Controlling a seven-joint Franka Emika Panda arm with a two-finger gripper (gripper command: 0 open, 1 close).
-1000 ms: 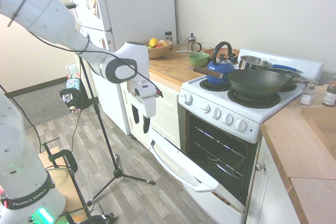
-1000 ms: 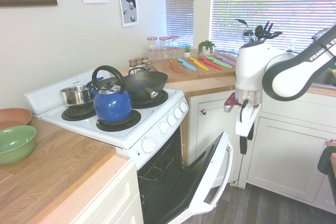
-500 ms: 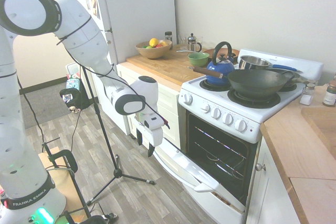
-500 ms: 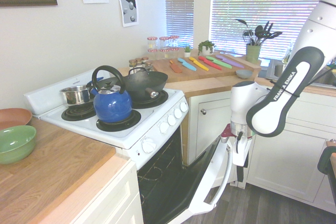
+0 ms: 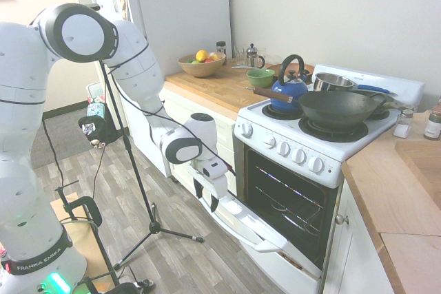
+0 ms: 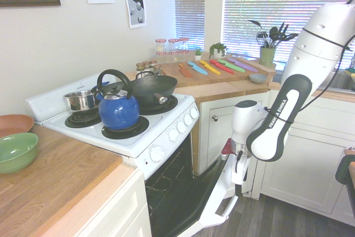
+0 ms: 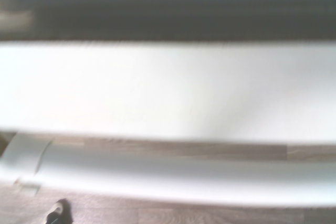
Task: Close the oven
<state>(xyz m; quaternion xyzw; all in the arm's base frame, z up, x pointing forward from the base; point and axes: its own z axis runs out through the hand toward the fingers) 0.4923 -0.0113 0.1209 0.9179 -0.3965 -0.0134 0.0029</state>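
The white oven stands between wooden counters, its door hanging half open at a slant over the floor, with wire racks showing in the dark inside. My gripper points down at the outer end of the door, right beside the long white handle. From the other side the gripper sits against the handle on the door's outer face. The wrist view is blurred: the door's white edge fills the middle and the handle runs across above wood floor.
A blue kettle, a dark wok and a steel pot sit on the burners. A tripod stands on the floor left of the door. The fridge and cream cabinets flank the space.
The arm has come down and swung toward the oven, carrying the gripper from counter height to the level of the door's handle. The door has not moved.
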